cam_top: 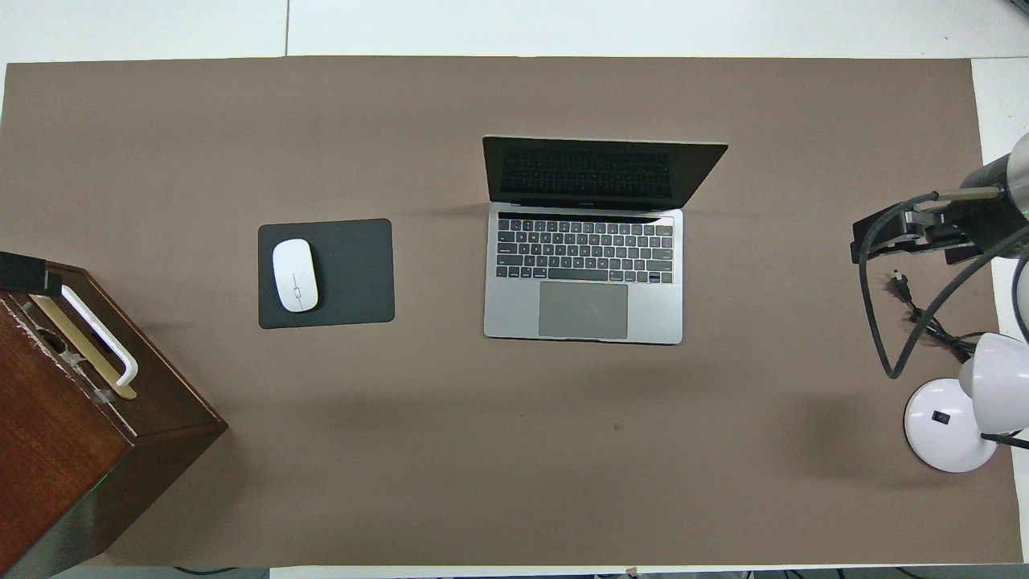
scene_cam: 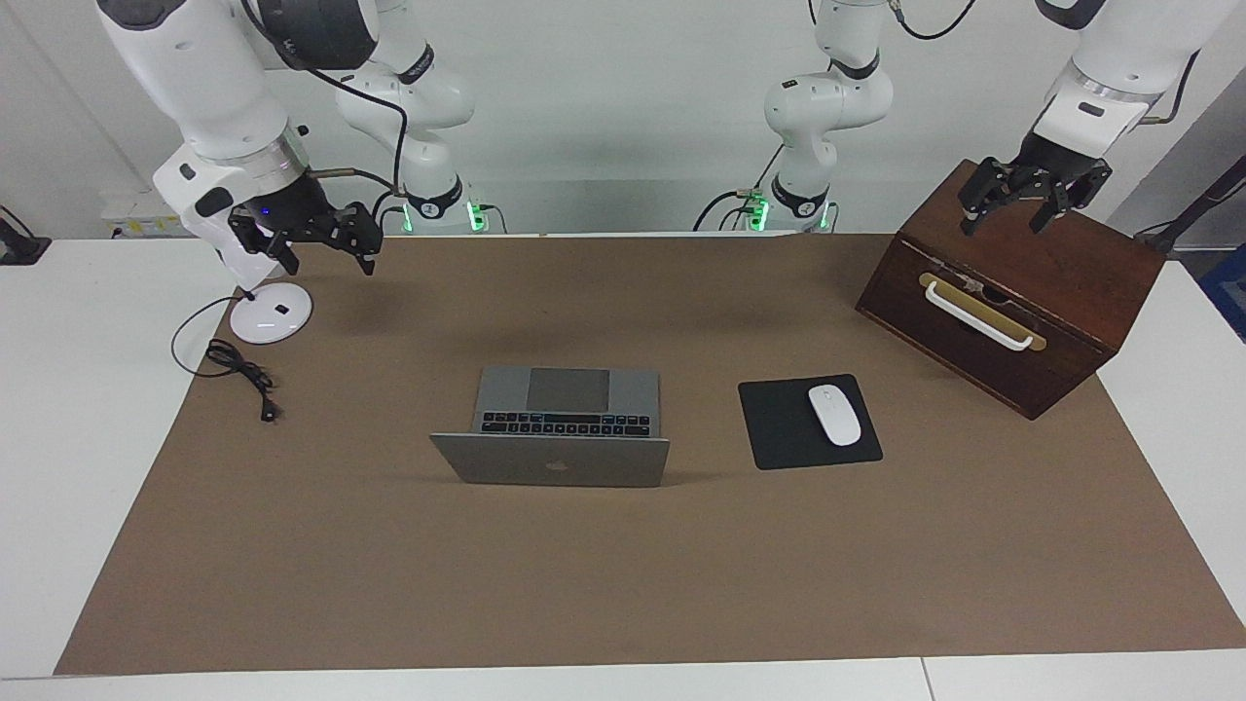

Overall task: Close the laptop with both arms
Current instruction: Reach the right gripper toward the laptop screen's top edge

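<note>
The silver-grey laptop point(scene_cam: 565, 428) stands open in the middle of the brown mat, keyboard toward the robots, lid with the apple logo upright and leaning a little away from them. In the overhead view point(cam_top: 583, 265) its dark screen and black keys show. My right gripper point(scene_cam: 326, 253) hangs open and empty over the mat's corner at the right arm's end, beside a lamp; it also shows in the overhead view point(cam_top: 908, 237). My left gripper point(scene_cam: 1012, 209) hangs open and empty over the wooden box. Both are well apart from the laptop.
A black mouse pad point(scene_cam: 779, 428) with a white mouse point(scene_cam: 835, 415) lies beside the laptop toward the left arm's end. A dark wooden box point(scene_cam: 1071, 282) with a white handle stands nearer to the robots there. A white lamp's base point(scene_cam: 271, 313) and black cable point(scene_cam: 243, 375) lie at the right arm's end.
</note>
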`<state>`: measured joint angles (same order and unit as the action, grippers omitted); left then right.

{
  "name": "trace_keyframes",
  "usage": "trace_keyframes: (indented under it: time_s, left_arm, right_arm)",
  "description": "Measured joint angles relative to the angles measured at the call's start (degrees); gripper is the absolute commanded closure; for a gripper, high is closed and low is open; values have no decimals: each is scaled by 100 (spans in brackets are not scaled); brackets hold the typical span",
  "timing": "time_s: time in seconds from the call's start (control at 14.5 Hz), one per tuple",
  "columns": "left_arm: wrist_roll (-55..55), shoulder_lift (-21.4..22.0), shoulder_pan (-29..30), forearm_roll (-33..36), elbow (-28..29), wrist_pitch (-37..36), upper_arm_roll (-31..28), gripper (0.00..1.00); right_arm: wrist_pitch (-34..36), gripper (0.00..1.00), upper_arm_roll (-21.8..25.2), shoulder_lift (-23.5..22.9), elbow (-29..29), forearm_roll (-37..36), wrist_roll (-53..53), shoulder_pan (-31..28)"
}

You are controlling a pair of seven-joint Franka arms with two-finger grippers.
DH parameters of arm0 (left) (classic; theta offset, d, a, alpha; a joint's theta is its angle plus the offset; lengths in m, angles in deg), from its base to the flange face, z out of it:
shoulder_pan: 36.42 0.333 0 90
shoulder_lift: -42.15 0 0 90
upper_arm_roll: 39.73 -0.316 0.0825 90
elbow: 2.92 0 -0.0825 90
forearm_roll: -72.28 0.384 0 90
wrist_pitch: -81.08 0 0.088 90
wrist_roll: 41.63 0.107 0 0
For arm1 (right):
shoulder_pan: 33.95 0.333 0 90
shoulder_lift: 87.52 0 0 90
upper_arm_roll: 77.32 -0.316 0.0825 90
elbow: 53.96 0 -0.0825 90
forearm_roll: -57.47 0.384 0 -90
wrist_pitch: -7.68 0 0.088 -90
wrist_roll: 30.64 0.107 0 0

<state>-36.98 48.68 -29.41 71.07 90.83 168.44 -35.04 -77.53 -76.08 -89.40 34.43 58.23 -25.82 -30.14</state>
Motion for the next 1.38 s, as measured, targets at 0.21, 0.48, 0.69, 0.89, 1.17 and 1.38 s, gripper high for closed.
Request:
trace_keyframes:
  time_s: [0.21, 0.48, 0.69, 0.89, 1.17, 1.38]
  left_arm:
    - [-3, 0, 3, 0, 0, 0, -8, 0]
    - [-3, 0, 7, 0, 0, 26, -51, 0]
    - [-3, 0, 7, 0, 0, 34, -52, 0]
    - [-3, 0, 7, 0, 0, 35, -53, 0]
    - [-28, 0, 6, 0, 0, 63, -55, 0]
    - [-202, -1, 3, 0, 0, 98, -44, 38]
  right_arm:
    - [0, 0, 0, 0, 0, 0, 0, 4]
    - [-5, 0, 0, 0, 0, 0, 0, 4]
    - [-250, 0, -17, -9, 9, 3, -24, 11]
    - [-753, 0, -362, -59, 56, 8, -206, 18]
    - [-933, 33, -649, -86, 74, 18, -577, 37]
    - [-985, 63, -623, -94, 82, 429, -865, 14]
